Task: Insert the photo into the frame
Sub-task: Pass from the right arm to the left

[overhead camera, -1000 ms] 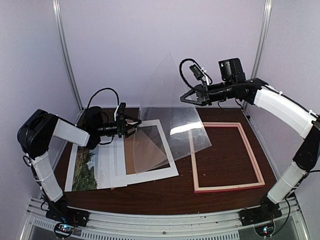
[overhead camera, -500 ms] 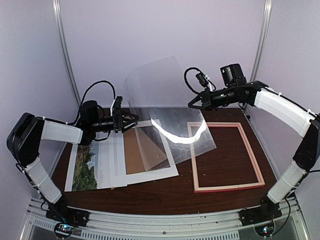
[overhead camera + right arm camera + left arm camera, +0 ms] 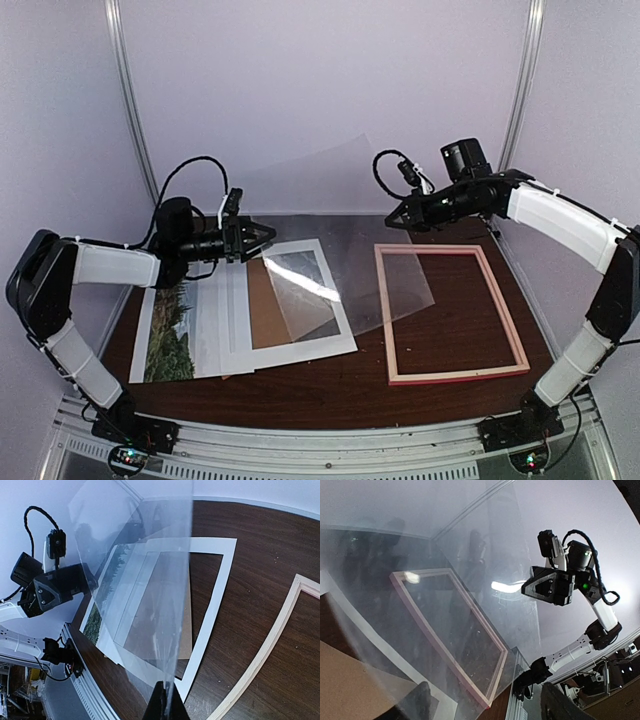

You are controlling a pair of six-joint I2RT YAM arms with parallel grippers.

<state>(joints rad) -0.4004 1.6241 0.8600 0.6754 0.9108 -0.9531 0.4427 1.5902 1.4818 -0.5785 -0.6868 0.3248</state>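
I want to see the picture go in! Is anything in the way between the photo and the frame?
Yes. White sheets and the mat cover the photo's right side. The clear sheet, pinched in the right gripper, slants down across the mat and the left part of the frame.

Soft even light, pale walls [image 3: 300, 90] bright, white glare streaks on the clear sheet [image 3: 310, 290], frame [image 3: 445, 646] hazy behind it in left wrist view, faint shadows on dark table [image 3: 330, 385]
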